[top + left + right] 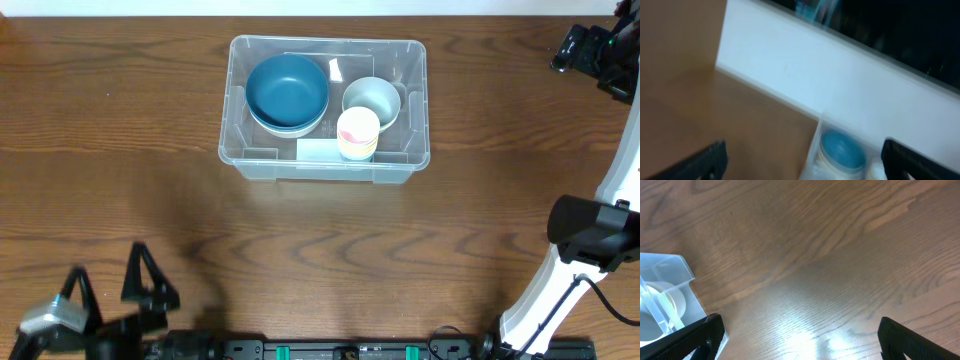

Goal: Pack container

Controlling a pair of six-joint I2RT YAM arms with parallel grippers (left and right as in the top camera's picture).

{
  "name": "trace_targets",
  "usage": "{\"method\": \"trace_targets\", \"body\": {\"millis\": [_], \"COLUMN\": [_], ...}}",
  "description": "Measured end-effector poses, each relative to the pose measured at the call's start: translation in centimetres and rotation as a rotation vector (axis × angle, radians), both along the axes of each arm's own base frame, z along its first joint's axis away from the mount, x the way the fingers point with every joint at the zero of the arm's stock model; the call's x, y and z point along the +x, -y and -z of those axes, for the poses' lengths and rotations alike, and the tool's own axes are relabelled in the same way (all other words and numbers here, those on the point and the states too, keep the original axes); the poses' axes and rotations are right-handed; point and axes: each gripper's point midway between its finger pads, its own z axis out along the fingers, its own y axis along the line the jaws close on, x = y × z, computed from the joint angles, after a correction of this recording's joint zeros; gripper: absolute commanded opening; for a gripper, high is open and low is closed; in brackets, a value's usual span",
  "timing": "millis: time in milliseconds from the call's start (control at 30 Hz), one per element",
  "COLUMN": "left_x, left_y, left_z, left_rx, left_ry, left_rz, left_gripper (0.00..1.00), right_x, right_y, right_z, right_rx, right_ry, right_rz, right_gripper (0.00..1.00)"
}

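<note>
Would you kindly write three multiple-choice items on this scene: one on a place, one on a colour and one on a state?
1. Where is the blue bowl?
A. In the left end of the container
B. In its right end
C. Outside it, on the wood
2. What colour is the container?
A. Black
B. Clear
C. Red
3. How is the left gripper?
A. Shut tight
B. Clamped on the container's rim
C. Open and empty

Answers: 1 A, the overhead view shows it inside, at the left; 2 B, the wood and the contents show through its walls; 3 C, its jaws stand wide apart, far from the container.
</note>
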Motion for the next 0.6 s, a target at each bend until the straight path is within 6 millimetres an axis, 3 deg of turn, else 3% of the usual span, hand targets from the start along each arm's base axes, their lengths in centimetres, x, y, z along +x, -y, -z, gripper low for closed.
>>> {"method": "trace_targets", "body": {"millis": [167,267,333,533,600], "left_x": [4.5,6.2,7.3,9.9,10.2], "left_y": [1.0,1.8,2.3,3.6,3.8], "left_z": [-1.3,-0.7,0.9,8.4,9.8], "left_rx": [0.050,0.099,0.123,0.146,0.148], "left_ry": [0.212,0.288,0.286,0.151,0.136], "left_rz": [0.050,0.090,0.118,0.194,0.206], "left_gripper": [0.98,0.98,0.98,0.98,0.98], "right_x": [0.0,0.0,0.0,0.0,0.0], "right_y": [0.0,0.0,0.0,0.0,0.0], "right_z": [0.0,0.0,0.0,0.0,0.0], "right_rx": [0.000,0.000,-0.001,0.000,-0.001], "right_ry": [0.000,0.000,0.000,0.000,0.000], "right_rz": [0.000,0.000,0.000,0.000,0.000], "right_gripper": [0.99,0.99,0.99,0.99,0.99]}}
